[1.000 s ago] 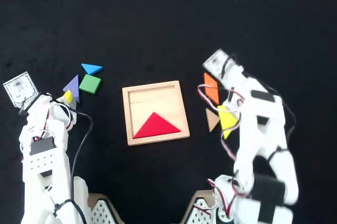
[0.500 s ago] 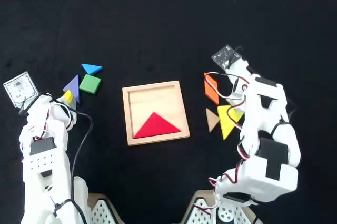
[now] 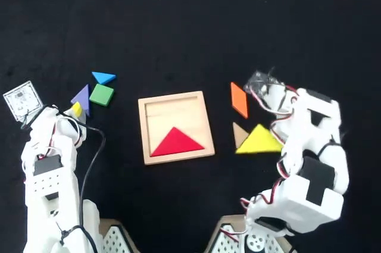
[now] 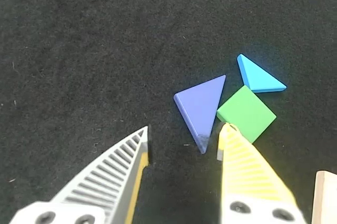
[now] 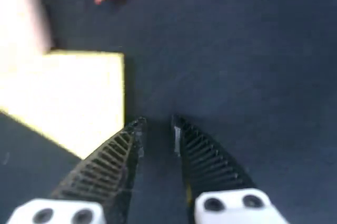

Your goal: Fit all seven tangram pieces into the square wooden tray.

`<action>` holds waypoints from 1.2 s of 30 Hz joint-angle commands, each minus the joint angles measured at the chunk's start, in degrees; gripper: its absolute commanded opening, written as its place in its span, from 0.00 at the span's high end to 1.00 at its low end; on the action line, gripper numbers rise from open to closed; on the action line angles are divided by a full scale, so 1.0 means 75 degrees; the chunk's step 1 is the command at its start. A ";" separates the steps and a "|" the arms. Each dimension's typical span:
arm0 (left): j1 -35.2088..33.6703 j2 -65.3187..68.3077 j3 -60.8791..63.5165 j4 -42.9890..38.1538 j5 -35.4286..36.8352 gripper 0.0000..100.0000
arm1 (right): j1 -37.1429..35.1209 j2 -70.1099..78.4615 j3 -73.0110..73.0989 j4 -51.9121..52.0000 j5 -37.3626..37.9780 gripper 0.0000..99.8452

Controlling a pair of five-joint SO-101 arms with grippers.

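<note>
Yellow triangle (image 3: 259, 140): swung round on the table, lay flat, outside the tray (image 3: 172, 95), still unplaced. Right tool (image 5: 158, 121): drew back, slightly parted, empty.

No text, label or number is readable.

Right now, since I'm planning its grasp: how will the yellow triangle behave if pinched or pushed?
The yellow triangle looks like a flat, rigid block, so it should stay stiff and not roll. Lying flat on the black table, it will probably slide and turn when pushed at a corner. Its low edges leave little to pinch, so it could slip.
</note>
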 commanded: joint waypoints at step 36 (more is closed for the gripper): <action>0.0100 0.0012 -0.0240 -0.0176 -0.0035 0.78 | -0.2004 -0.7449 0.4566 0.1711 0.0645 0.75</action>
